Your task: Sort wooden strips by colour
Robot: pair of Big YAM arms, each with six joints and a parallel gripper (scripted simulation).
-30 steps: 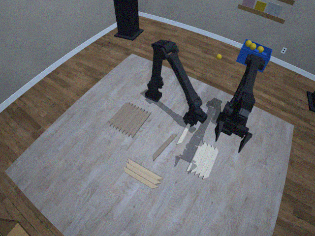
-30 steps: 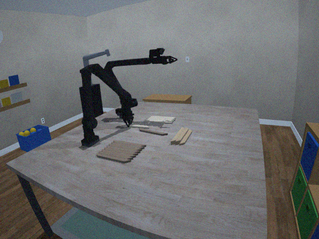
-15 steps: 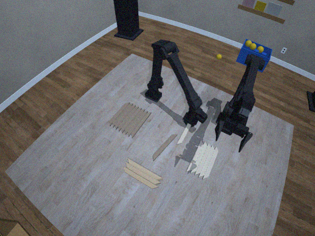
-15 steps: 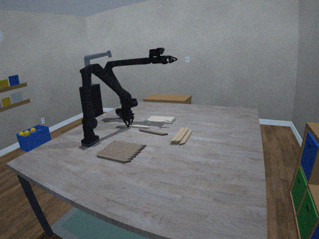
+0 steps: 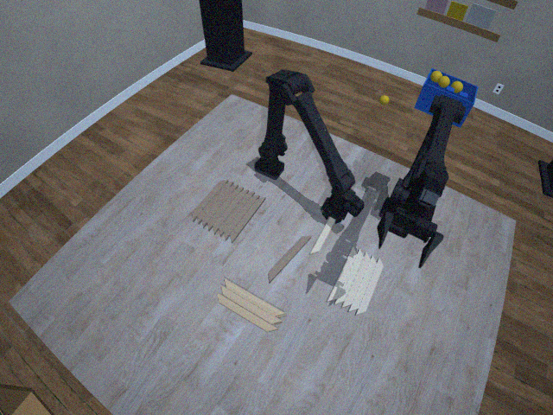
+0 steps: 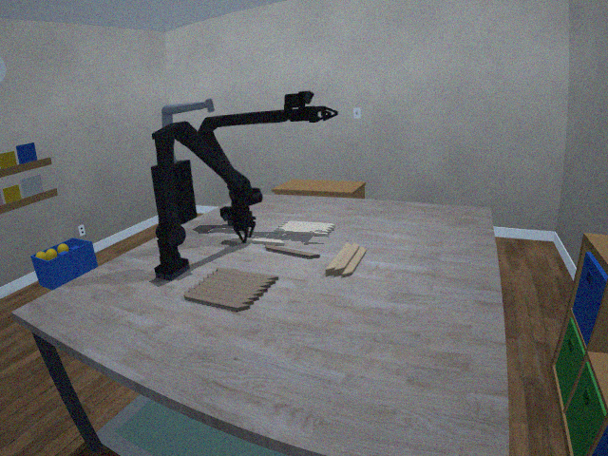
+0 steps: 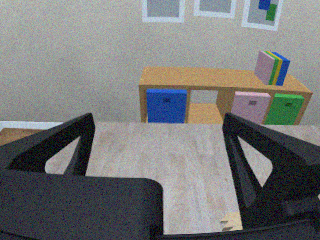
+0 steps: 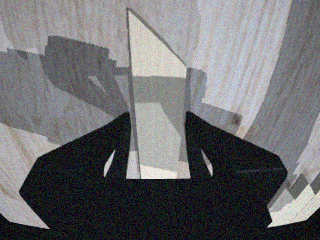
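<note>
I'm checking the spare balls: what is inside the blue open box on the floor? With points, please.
Yellow balls show inside the blue open box (image 5: pixel 424 98) (image 6: pixel 66 265), three of them, near its top. Anything beneath them is hidden by the box's walls and the balls.
</note>
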